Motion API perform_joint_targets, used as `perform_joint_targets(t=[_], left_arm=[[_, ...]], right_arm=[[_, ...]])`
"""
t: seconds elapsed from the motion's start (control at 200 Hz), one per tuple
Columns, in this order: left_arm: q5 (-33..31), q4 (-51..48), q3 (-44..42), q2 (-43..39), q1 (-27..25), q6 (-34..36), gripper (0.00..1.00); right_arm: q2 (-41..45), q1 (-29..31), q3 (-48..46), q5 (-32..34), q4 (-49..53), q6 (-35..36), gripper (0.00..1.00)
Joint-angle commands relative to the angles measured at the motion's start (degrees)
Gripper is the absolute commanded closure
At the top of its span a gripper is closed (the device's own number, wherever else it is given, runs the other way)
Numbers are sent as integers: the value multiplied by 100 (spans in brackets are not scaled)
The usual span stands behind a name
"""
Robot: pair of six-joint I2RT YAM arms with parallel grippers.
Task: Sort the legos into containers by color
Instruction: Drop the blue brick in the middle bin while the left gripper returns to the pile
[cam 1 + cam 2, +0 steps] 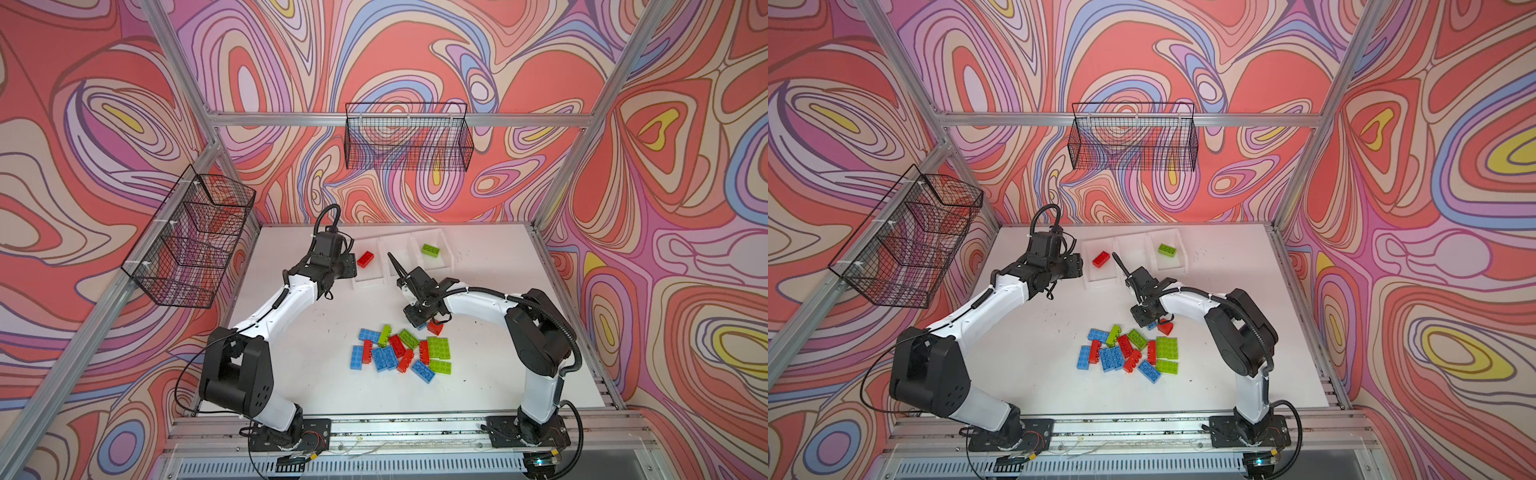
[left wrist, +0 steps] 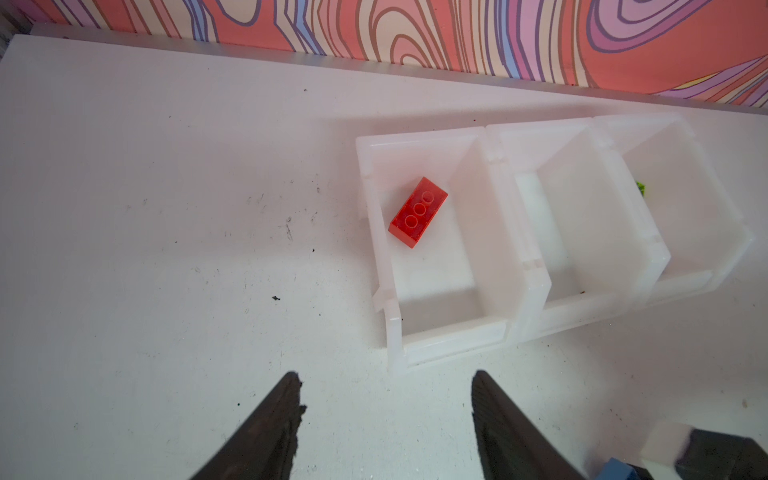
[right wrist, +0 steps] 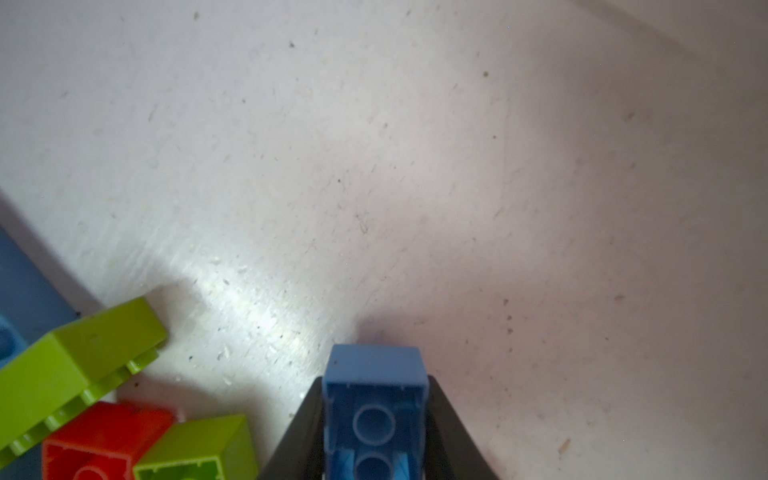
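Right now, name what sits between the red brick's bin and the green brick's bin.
The middle white bin, holding no brick; the left wrist view shows it best.

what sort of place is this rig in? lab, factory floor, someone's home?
Most likely a lab data-collection cell: an aluminium frame boxes in a white table, swirl-printed walls surround it, and a left arm and right arm are bolted to a front rail, with toy legos to sort.
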State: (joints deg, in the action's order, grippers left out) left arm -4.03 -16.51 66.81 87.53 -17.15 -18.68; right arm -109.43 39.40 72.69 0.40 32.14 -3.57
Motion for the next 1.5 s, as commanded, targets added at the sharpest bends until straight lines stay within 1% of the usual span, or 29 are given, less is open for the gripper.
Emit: perform_joint_targets(t=[0.0, 0.175, 0.26, 0.391, 0.506, 0.586, 0.686, 0.786, 0.917, 1.082, 1.122, 1.172, 1.247, 1.352, 1.498], left_arm=[[-100, -157, -212, -369, 32, -74, 32], [-67, -525, -674, -932, -11, -201, 32], [-173, -601, -1101, -1354, -114, -306, 32], [-289, -786, -1695, -1936, -294, -664, 31], [-438, -1003, -2119, -2329, -567, -1024, 31], [-497, -1072, -2392, -2537, -792, -1264, 31], [-602, -1126, -2674, -2674, -1076, -1541, 31], [-643, -1079, -2937, -2700, -1292, -1799, 31], [-618, -970, -3192, -2660, -1465, -2040, 31], [-542, -941, -3307, -2542, -1642, -2140, 31], [-517, -873, -3338, -2502, -1666, -2152, 31], [-477, -790, -3365, -2448, -1693, -2175, 31], [-397, -748, -3324, -2362, -1745, -2201, 31], [-301, -692, -3233, -2278, -1915, -2211, 32], [-351, -805, -3107, -2153, -2338, -2316, 34]], right_arm=[[-11, -69, 282, 186, 66, -250, 74], [177, -369, 869, 128, 107, -440, 73], [41, -568, 1299, 118, 109, -535, 72], [-283, -863, 1936, 118, -93, -751, 71], [-781, -1022, 2653, 230, -242, -820, 68], [-1180, -1074, 3203, 165, -232, -838, 67], [-1741, -1087, 3871, 104, -225, -880, 66], [-2187, -1140, 4276, 66, -329, -1059, 65], [-2533, -1184, 4466, -49, -627, -1365, 64], [-2869, -1181, 4657, -243, -930, -1521, 58], [-2946, -1188, 4703, -264, -959, -1521, 54], [-3017, -1186, 4769, -266, -962, -1511, 45], [-3025, -1195, 4791, -281, -963, -1510, 37], [-2863, -1199, 4631, -237, -1048, -1497, 36], [-2383, -1267, 4175, -228, -1236, -1453, 36]])
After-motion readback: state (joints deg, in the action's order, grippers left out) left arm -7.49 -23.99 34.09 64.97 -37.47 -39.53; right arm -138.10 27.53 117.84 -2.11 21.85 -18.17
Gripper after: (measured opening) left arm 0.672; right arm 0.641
